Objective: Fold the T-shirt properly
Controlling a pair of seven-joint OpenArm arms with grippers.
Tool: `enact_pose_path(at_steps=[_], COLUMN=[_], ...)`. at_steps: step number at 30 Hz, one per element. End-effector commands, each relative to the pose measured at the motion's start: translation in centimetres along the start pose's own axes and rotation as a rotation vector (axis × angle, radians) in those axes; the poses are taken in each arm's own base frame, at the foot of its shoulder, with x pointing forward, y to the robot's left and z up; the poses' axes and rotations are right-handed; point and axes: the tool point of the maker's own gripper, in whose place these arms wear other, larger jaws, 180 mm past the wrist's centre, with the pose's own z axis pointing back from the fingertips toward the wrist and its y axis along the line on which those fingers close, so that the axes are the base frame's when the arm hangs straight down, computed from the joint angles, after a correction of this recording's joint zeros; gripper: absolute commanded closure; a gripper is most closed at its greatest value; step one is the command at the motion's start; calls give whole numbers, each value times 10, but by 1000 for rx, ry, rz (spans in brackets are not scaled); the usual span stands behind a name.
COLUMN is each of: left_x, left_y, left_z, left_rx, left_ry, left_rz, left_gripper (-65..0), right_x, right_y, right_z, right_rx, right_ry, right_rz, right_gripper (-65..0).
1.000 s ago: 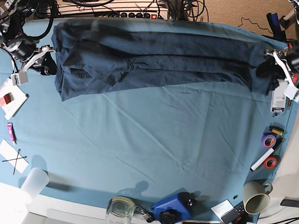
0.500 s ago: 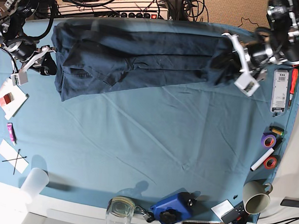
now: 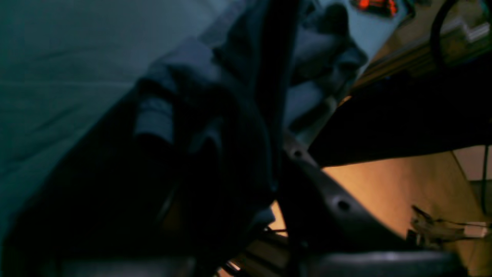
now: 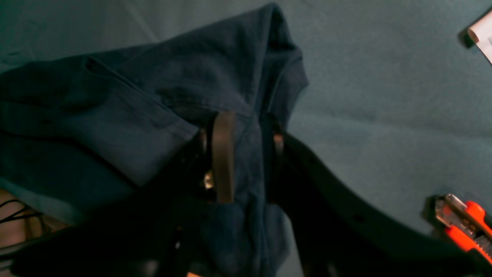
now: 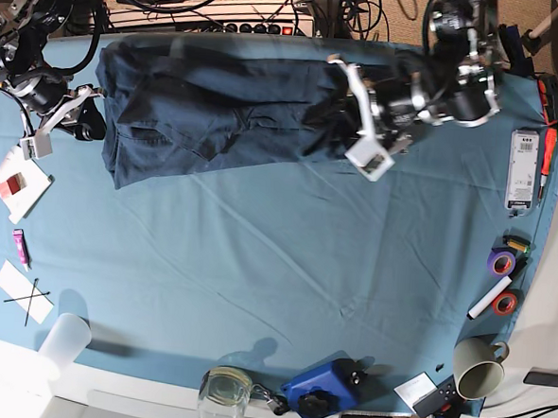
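A teal tablecloth point(image 5: 257, 264) covers the table. The large dark navy-blue cotton T-shirt point(image 5: 210, 101) lies along its far edge. The left gripper point(image 5: 346, 114) and the right gripper point(image 4: 246, 154) each pinch a fold of it.

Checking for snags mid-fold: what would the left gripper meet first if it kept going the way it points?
More of the T-shirt: the left gripper, shut on one end, points across the table along the shirt's flat part toward the right gripper. Its height above the cloth is unclear.
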Motion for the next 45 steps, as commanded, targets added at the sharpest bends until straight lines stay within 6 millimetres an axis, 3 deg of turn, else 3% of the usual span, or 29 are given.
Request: enact_pose_path(at_steps=[1,9,10,13,15,24,32,37,40,42,45], left_x=[18,17,16,16,18,13,9,-1,-4,-7,-12], left_y=[-8,-20,-23,-32,-33,-17,37,46,47,46,45], left_z=[-4,-35,-38,-43,-44,-35,10,31,34,34,34], left_rx=[-19,49,45,26,32,88,260,251,253,250,249], left_ry=[-60,-11,-3,1,-6,33,-1,-22,-25,-19,-10], left_rz=[-22,-93,-100,-95,-64,-44,57,96,114,119,129], left_gripper=[0,0,-50,-291,-356,-357,-356,-357,-357,-357,-357], right_x=[14,14,14,14,14,17,43,49,41,36,25], right_y=[-2,-2,-2,-2,-2,0,4,-5,-12,-14,-15], right_z=[5,5,5,5,5,7,28,41,40,38,37], right_rx=[-4,-4,-4,-4,-4,10,79,56,19,6,-6], right_ry=[-44,-45,-45,-45,-45,-64,-227,-275,-235,-210,-148], right_rz=[22,22,22,22,22,16,-42,-61,-57,-55,-54], right_gripper=[-132,-132,-132,-132,-132,-132,-132,-132,-134,-195,-338])
